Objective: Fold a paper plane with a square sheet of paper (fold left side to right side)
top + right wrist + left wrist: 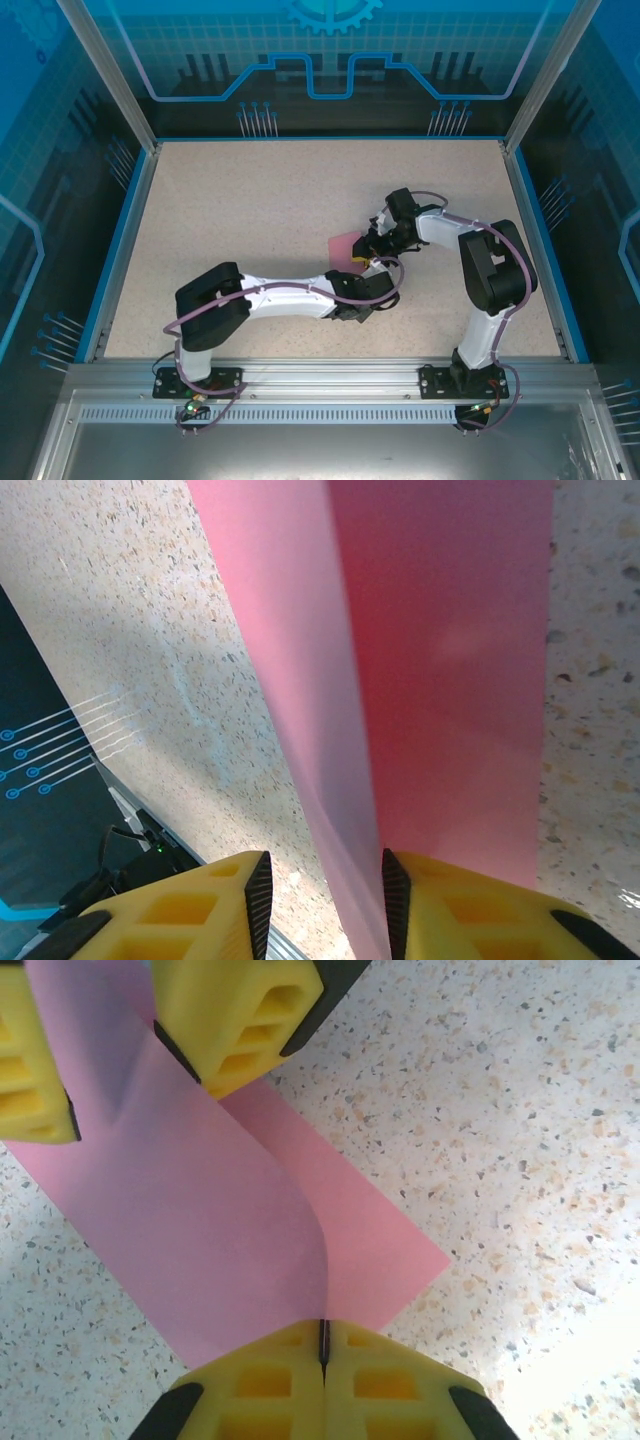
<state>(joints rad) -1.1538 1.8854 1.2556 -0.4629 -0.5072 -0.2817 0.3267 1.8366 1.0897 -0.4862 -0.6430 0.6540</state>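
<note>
The square sheet of paper is pink-red and lies mid-table with one side lifted and curling over the flat part. My left gripper is shut on the edge of the raised flap. Seen from above, the left gripper sits at the sheet's near right corner. My right gripper is open, and the raised flap passes between its fingers, close to the right one. The right gripper's yellow fingers straddle the sheet's right side. A paper plane is out of view.
The speckled table is bordered by a blue rim and a metal frame. Both arms reach inward and meet at the centre, the right arm's elbow standing on the right.
</note>
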